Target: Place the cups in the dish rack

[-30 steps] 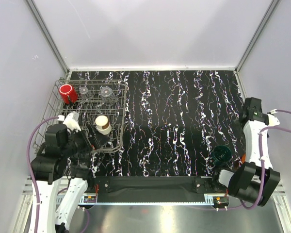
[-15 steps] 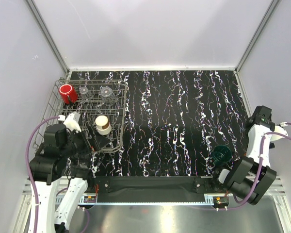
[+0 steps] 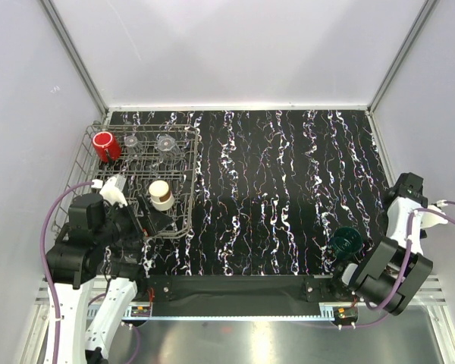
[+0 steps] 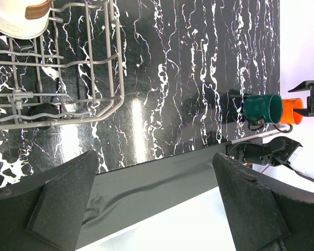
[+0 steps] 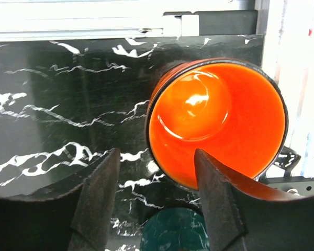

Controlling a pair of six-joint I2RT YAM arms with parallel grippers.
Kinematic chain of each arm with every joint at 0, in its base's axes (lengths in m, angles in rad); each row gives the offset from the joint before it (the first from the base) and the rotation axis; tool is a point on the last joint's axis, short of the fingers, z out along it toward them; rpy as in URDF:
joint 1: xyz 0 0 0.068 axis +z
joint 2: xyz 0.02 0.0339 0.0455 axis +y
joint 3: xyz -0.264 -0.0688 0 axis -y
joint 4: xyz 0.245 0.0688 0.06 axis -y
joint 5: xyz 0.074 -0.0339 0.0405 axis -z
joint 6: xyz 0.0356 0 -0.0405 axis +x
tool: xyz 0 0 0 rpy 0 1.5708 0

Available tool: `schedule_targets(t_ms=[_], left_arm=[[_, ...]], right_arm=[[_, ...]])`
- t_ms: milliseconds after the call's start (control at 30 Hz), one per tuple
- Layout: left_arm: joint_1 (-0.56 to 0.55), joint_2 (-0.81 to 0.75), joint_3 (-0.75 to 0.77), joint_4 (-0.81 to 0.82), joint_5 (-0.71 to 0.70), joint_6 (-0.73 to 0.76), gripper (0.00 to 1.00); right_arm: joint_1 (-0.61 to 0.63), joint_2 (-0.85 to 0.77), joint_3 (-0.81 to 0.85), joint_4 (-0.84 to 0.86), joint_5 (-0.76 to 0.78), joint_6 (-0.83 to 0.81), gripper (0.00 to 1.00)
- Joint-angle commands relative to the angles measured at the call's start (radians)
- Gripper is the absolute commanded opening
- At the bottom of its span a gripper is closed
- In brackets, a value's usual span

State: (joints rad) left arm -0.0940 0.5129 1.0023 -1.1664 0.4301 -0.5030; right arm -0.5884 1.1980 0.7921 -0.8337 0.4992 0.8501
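The grey wire dish rack (image 3: 183, 199) stands at the left. It holds a red cup (image 3: 104, 144), two clear cups (image 3: 131, 142) (image 3: 165, 142) and a cream cup (image 3: 161, 194). My left gripper (image 3: 153, 218) is open and empty at the rack's near edge (image 4: 89, 63). In its own view (image 4: 154, 204) the jaws stand wide apart. The dark green cup (image 3: 346, 241) lies on the table at the front right. The orange cup (image 5: 214, 120) stands upright beside it. My right gripper (image 5: 159, 193) is open just above both, its right finger (image 5: 220, 204) over the orange cup's near rim.
The right arm (image 3: 390, 269) is folded over the front right corner and hides the orange cup in the top view. A dark bar (image 3: 235, 288) runs along the table's near edge. White walls close in the left, back and right.
The right arm has folded down and back toward the front right corner, its elbow now lower. The left arm and the cups have not moved.
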Motion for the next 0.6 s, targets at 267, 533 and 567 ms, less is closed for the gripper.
schedule_targets(t_ms=[267, 533, 567], left_arm=[[0.002, -0.007, 0.025, 0.017, 0.035, 0.017, 0.99], [0.002, -0.01, 0.041, 0.002, 0.029, 0.023, 0.99], [0.002, -0.014, 0.039, 0.005, 0.03, 0.021, 0.99]], right_arm=[[-0.025, 0.064, 0.004, 0.034, -0.031, 0.014, 0.35], [-0.025, 0.058, 0.007, 0.028, -0.054, 0.0, 0.0], [-0.025, 0.058, 0.006, 0.03, -0.065, -0.003, 0.0]])
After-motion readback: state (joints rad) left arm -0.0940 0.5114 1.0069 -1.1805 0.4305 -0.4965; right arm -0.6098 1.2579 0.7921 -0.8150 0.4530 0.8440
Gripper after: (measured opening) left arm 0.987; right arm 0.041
